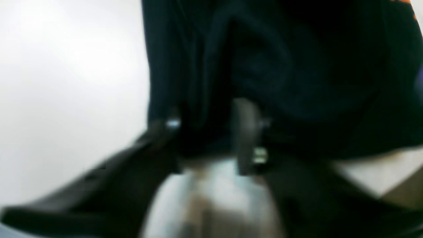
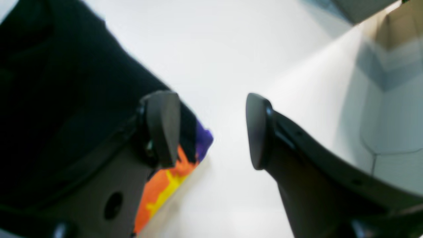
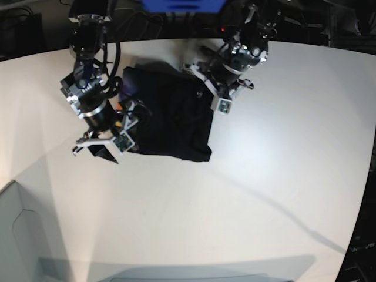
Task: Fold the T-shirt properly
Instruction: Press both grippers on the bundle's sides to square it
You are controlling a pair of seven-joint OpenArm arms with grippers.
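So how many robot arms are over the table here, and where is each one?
2. The right arm is at the T-shirt's printed edge, on the base view's left. The left arm is at the shirt's far corner, on that view's right. None seems hidden.

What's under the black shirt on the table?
The T-shirt lies folded on the white table, which shows all around it. Orange, yellow and purple print peeks from its edge. Whatever lies beneath or inside the folds is covered.
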